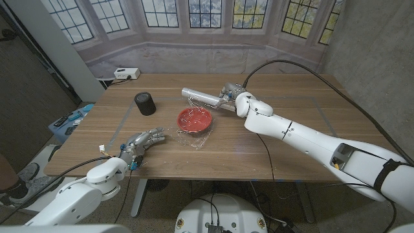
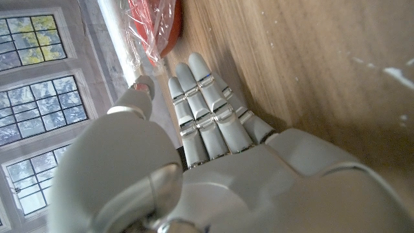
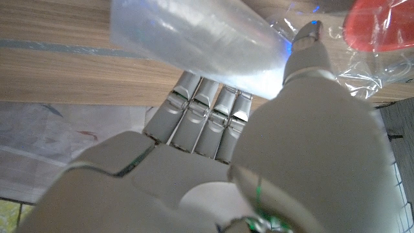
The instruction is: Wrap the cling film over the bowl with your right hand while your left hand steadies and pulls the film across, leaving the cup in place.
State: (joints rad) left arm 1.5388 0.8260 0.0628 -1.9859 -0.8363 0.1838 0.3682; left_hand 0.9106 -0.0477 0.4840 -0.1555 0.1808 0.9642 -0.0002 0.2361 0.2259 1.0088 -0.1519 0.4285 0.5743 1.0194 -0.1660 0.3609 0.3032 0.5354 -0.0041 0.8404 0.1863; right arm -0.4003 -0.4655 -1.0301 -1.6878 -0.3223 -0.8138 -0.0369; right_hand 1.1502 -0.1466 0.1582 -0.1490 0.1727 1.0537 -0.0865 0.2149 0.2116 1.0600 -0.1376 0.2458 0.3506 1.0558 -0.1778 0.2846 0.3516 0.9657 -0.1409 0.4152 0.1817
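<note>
Your right hand (image 1: 231, 92) is gripping the cling film roll (image 1: 202, 97), lying crosswise just behind the red bowl (image 1: 195, 119), while your left hand (image 1: 143, 143), fingers loosely extended and holding nothing, is sitting near the film's loose edge (image 1: 192, 140).

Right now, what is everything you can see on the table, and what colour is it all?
Bowl: one, red, middle of the table, film over it.
Cling film roll: one, clear and silvery, behind the bowl, held by the right hand.
Cup: one, black, left of the bowl, standing apart.
White box: one, far left corner.
Table: one, wooden.
Left hand: one, grey, near the film's front edge.
Right hand: one, grey, gripping the roll.
</note>
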